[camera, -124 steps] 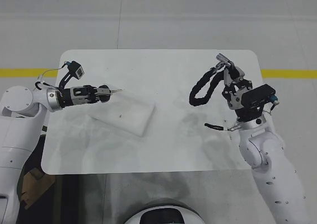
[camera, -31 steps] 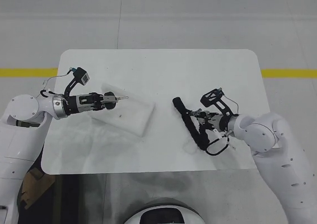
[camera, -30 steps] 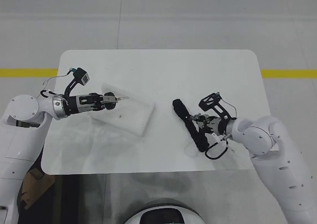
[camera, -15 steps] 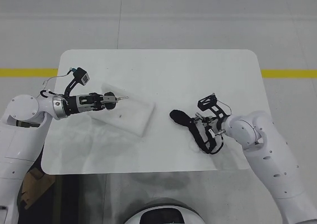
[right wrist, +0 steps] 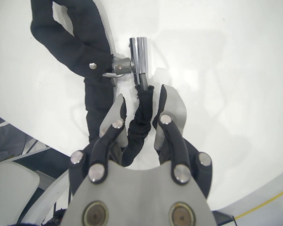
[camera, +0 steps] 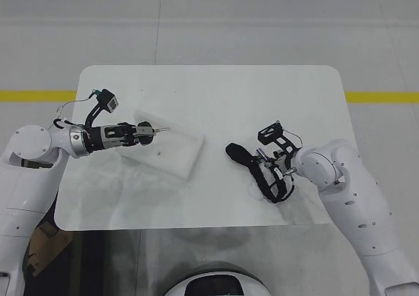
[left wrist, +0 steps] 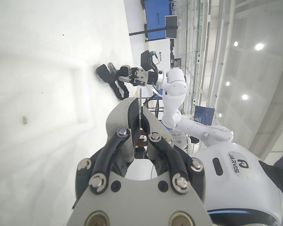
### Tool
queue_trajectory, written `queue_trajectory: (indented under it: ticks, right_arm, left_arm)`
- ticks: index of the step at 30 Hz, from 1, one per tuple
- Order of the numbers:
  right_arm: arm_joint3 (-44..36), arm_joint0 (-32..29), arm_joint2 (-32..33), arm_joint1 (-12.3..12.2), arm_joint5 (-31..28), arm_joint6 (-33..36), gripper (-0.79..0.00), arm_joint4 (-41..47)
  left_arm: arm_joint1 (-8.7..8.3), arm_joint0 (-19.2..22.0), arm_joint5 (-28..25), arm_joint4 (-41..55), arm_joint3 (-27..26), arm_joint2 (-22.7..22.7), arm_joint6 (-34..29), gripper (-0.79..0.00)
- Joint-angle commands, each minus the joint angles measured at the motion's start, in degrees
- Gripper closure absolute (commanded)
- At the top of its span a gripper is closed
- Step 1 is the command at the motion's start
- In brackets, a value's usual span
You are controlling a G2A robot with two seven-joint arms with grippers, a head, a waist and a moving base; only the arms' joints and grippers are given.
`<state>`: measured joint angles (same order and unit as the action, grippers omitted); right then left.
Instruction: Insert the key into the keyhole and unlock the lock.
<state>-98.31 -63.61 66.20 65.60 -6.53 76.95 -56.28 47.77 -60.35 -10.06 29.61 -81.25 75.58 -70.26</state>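
Right gripper (right wrist: 143,94), fingers apart, straddles the lock (right wrist: 138,55) just behind its cylinder.

The top camera looked straight down from above the arms, far enough off to take in the whole desk (camera: 195,81) and both arms. The left wrist camera sat close behind the left jaws and the key (left wrist: 140,98), facing low across the desk toward the distant right arm (left wrist: 174,81) and the lock (left wrist: 108,78). The right wrist camera looked down past the right jaws, very near that same lock. All three views shared the lock.
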Motion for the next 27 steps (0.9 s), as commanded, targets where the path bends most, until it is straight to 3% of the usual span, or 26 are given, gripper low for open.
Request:
queue_trajectory:
  ticks: [1, 11, 12, 13, 14, 21, 27]
  right_arm:
    - [0.6, 0.5, -0.7, 0.2, -0.3, 0.3, -0.252, -0.4]
    - [5.0, 3.5, -3.2, 1.7, 0.0, 2.0, -0.259, -2.0]
    - [5.2, 3.6, -3.3, 1.8, 0.0, 2.2, -0.231, -2.1]
    - [5.4, 3.7, -3.4, 1.9, 0.0, 2.3, -0.08, -2.3]
    - [5.6, 3.8, -3.4, 2.1, 0.1, 2.4, 0.0, -2.4]
    - [4.6, 3.7, -1.1, 2.4, 0.0, 2.8, 0.0, -1.5]
    - [0.8, 1.8, 6.0, 2.1, 0.8, 1.2, 0.0, 7.4]
  left_arm:
    - [0.0, 0.0, 0.0, 0.0, 0.0, 0.0, 0.0, 0.0]
    - [0.0, 0.0, 0.0, 0.0, 0.0, 0.0, 0.0, 0.0]
    - [0.0, 0.0, 0.0, 0.0, 0.0, 0.0, 0.0, 0.0]
    - [0.0, 0.0, 0.0, 0.0, 0.0, 0.0, 0.0, 0.0]
    - [0.0, 0.0, 0.0, 0.0, 0.0, 0.0, 0.0, 0.0]
    - [0.0, 0.0, 0.0, 0.0, 0.0, 0.0, 0.0, 0.0]
    - [0.0, 0.0, 0.0, 0.0, 0.0, 0.0, 0.0, 0.0]
